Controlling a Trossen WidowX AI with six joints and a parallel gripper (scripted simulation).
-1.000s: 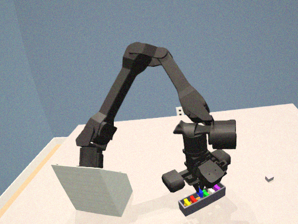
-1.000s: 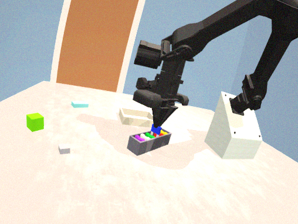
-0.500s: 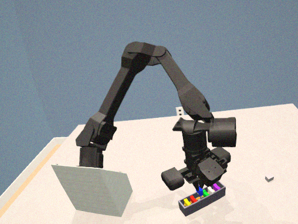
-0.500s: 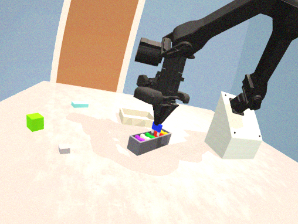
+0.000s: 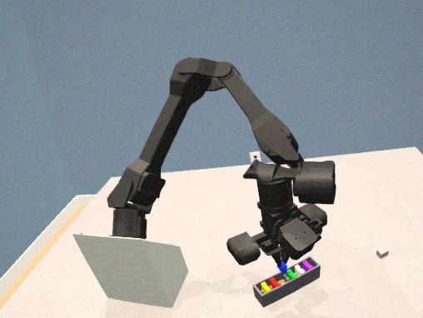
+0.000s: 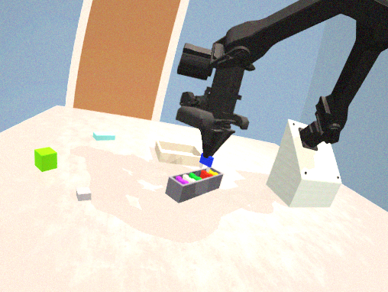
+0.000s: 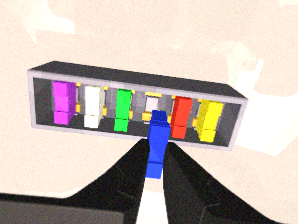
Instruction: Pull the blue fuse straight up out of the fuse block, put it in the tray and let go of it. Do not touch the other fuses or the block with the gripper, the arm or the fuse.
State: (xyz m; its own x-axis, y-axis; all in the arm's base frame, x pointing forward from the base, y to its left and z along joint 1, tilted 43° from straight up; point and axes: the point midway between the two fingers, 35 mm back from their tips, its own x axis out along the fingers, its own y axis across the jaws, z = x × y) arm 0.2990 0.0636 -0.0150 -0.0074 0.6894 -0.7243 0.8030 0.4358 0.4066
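pale cream table top [image 6: 229,248] under a flat blue backdrop carries the work. small blue block-shaped fuse [image 7: 158,142] is pinched between the dark fingers of the black parallel-jaw gripper [image 7: 156,165], which is closed almost fully on it. it hangs above the grey open-topped rectangular fuse block [image 7: 45,70], clear of the rim in the exterior view.

wrist view shows the vacant slot [image 7: 152,103], between the green fuse [image 7: 122,110] and the red fuse [image 7: 181,117]; magenta fuse [image 7: 63,102], white fuse [image 7: 92,106] and yellow fuse [image 7: 210,121] are seated too.

only the exterior view shows the shallow cream rectangular tray [image 6: 176,152] just behind the block, a lime green cube [image 6: 45,159], a flat pale cyan slab [image 6: 104,136], a small white cube [image 6: 83,193] and a tall orange panel [image 6: 126,53].

top view shows the arm's pale green-white base housing [image 5: 133,270].
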